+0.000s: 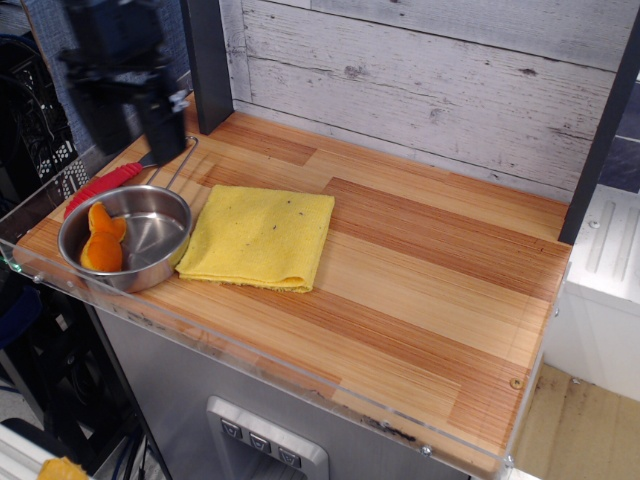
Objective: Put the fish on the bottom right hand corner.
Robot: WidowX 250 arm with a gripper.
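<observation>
Fish inside steel bowl; yellow cloth beside; end effector blurred, state unclear.

Black robot hand at far left, motion-blurred, pointing downward, two dark fingers apart, nothing visible between them

Steel bowl just beside folded yellow cloth; red-handled fork behind.

Rear wall: whitewashed horizontal planks. Left: blue fabric panel. Wooden tabletop on grey cabinet. Lower right: light wood floor.
</observation>
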